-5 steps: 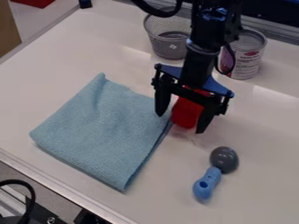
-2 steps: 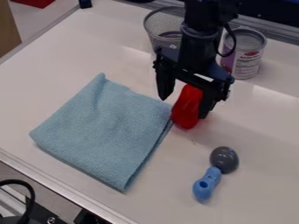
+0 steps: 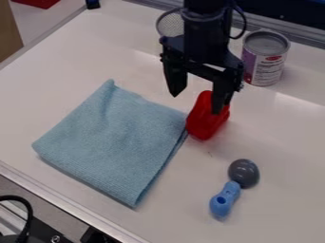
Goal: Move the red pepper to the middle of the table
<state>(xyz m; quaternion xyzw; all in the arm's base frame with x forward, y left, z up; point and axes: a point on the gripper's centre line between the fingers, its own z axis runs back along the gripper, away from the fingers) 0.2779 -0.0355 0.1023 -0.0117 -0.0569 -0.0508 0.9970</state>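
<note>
The black gripper (image 3: pixel 196 101) hangs at the upper middle of the view, open, its two fingers apart. Below and partly behind its right finger, the red pepper (image 3: pixel 205 121) lies on the white table (image 3: pixel 174 216), at the right edge of the blue cloth. The finger covers part of the pepper's upper right side; whether they touch I cannot tell.
A folded blue cloth (image 3: pixel 111 142) lies left of the pepper. A spoon with a grey head (image 3: pixel 243 172) and blue handle is at lower right. Behind stand a mesh cup (image 3: pixel 170 23) and a can (image 3: pixel 263 59).
The gripper has moved up and back, slightly left, uncovering more of the pepper and the can. The pepper stays about where it was.
</note>
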